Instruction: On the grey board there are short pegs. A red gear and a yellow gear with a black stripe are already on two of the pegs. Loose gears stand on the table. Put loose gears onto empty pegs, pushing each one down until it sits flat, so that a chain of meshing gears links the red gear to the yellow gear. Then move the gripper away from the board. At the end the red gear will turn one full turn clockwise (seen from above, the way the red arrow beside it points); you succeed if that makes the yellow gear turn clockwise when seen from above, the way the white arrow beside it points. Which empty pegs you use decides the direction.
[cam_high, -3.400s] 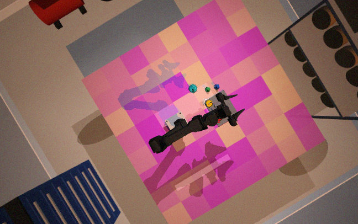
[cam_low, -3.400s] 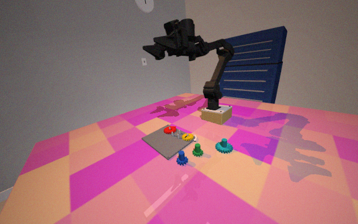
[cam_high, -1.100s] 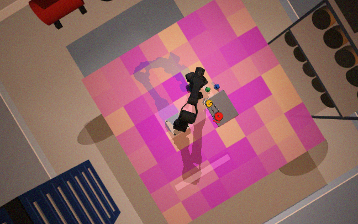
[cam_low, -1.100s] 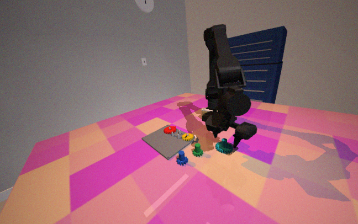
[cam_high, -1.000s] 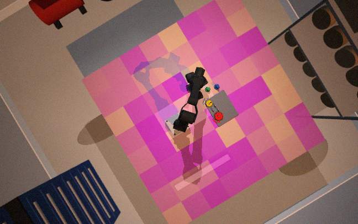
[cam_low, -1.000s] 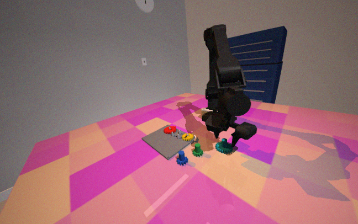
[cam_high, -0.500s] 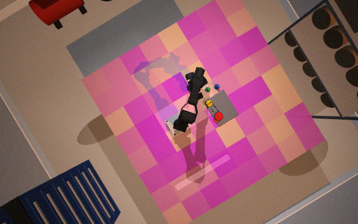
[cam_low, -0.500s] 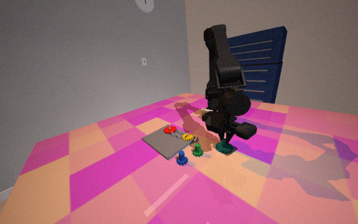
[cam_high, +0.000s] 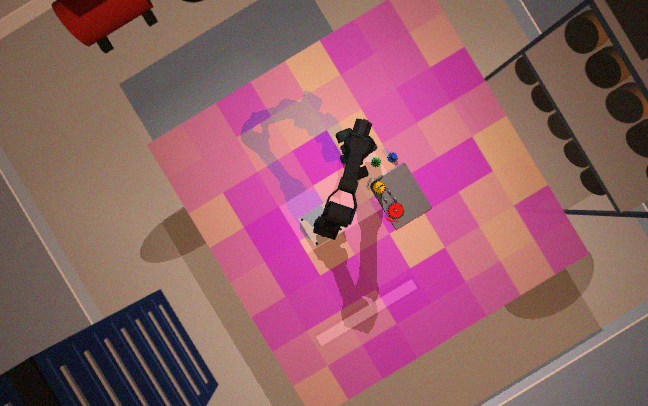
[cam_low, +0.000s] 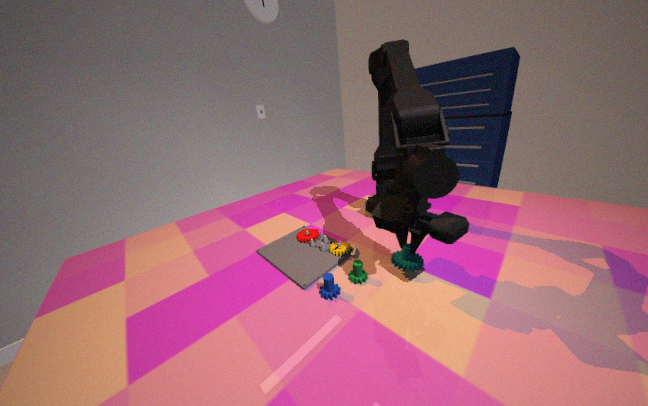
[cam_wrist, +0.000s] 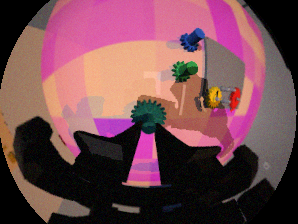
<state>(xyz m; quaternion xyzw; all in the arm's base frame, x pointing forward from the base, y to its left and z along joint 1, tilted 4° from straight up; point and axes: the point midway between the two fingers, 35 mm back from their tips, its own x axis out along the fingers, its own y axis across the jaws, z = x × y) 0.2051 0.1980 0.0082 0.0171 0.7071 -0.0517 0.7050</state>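
My gripper (cam_low: 408, 246) (cam_wrist: 148, 124) points down and is shut on the hub of the large teal gear (cam_low: 407, 261) (cam_wrist: 148, 113), which is at or just above the table. A green gear (cam_high: 375, 162) (cam_low: 357, 273) (cam_wrist: 183, 71) and a blue gear (cam_high: 392, 157) (cam_low: 329, 287) (cam_wrist: 191, 41) stand upright beside the grey board (cam_high: 411, 192) (cam_low: 290, 257) (cam_wrist: 223, 62). The red gear (cam_high: 398, 211) (cam_low: 307, 235) (cam_wrist: 235, 98) and the yellow gear (cam_high: 381, 187) (cam_low: 339, 248) (cam_wrist: 214, 97) sit on the board. Short grey pegs (cam_low: 325, 240) stand between them; their exact count is unclear.
The arm (cam_high: 352, 165) reaches from its light base plate (cam_high: 309, 233) to the left of the board. The green gear is nearer to the gripper than the blue one. The arm's shadow falls across the table beside the board.
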